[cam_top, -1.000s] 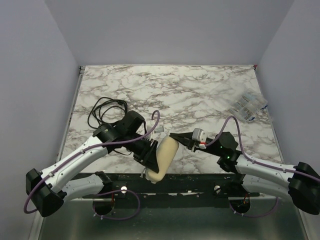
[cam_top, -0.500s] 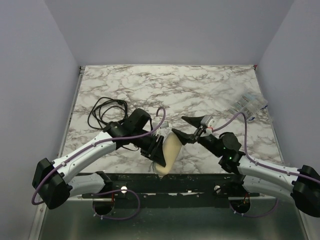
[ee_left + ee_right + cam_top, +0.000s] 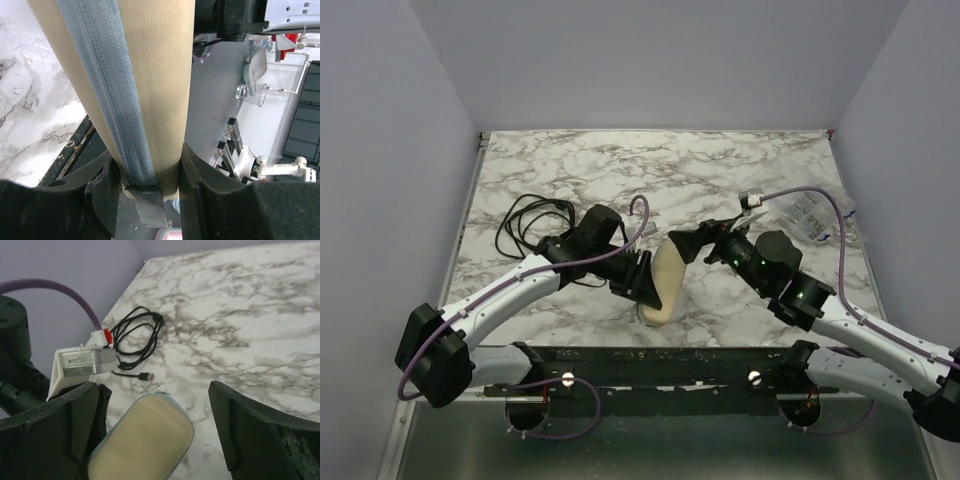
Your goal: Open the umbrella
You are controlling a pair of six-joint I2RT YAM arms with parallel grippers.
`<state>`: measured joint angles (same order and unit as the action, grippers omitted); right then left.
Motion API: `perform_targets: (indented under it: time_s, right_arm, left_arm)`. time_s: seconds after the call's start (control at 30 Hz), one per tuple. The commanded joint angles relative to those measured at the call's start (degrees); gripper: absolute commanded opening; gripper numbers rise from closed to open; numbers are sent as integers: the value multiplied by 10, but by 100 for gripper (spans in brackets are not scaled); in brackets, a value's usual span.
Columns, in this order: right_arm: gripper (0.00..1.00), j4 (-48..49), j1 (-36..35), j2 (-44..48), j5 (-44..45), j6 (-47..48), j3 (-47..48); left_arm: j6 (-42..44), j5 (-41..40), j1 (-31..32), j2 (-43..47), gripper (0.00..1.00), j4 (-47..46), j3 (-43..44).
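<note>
The umbrella itself is not in view. A pale tan oval hard case (image 3: 666, 288) with a grey zipper (image 3: 107, 100) stands nearly upright near the table's front edge. My left gripper (image 3: 642, 283) is shut on its lower part, one finger on each side (image 3: 149, 175), and a grey fabric tab hangs below the grip. My right gripper (image 3: 700, 240) is wide open just right of the case's top. In the right wrist view the case's rounded end (image 3: 142, 445) lies between the spread fingers (image 3: 250, 425), with neither finger touching it.
A coiled black cable (image 3: 530, 222) lies on the marble table at the left, its plug end (image 3: 144, 376) close to the case. A clear plastic packet (image 3: 810, 212) sits at the right edge. The black front rail (image 3: 650, 355) runs just below the case.
My right gripper has gone from shut to wide open and has risen and turned toward the case's top. The left arm has shifted the case to the right and stood it more upright.
</note>
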<state>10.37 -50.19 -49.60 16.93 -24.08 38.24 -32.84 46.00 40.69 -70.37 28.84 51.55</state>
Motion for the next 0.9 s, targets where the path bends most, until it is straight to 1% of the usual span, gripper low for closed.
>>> perform_targets:
  time_s: [0.0, 0.03, 0.07, 0.13, 0.2, 0.43, 0.5, 0.6, 0.67, 0.73, 0.8, 0.87]
  right_arm:
    - [100, -99, 37, -41, -149, -120, 53]
    - [100, -103, 50, -57, -183, -135, 71]
    - [100, -132, 66, -71, -213, -142, 88]
    - [100, -163, 88, -94, -244, -149, 122]
    - [100, -167, 98, -100, -260, -136, 140]
    - [100, -110, 99, -106, -306, -137, 127]
    - [100, -69, 100, -108, -324, -141, 115]
    - [100, -43, 102, -106, -338, -142, 109]
    - [100, -37, 116, -121, -368, -153, 114]
    - [100, -41, 140, -161, -423, -172, 134]
    - [100, -59, 156, -196, -453, -182, 161]
    - [100, -45, 164, -212, -484, -182, 169]
  left_arm:
    - [-11, -7, -13, -4, 0, -44, 46]
    - [-14, -8, -16, -5, 0, -48, 51]
    - [-18, -8, -21, -5, 0, -53, 53]
    - [-27, -12, -30, -3, 0, -63, 56]
    - [-41, -24, -46, 4, 0, -75, 52]
    - [-52, -44, -84, 33, 0, -81, 47]
    - [-52, -63, -91, 44, 0, -72, 52]
    - [-43, -81, -100, 57, 0, -48, 67]
    - [-34, -81, -106, 64, 0, -33, 78]
    - [-23, -68, -111, 69, 0, -27, 84]
    - [-12, -61, -116, 77, 0, -24, 90]
    - [-3, -51, -123, 81, 0, -20, 95]
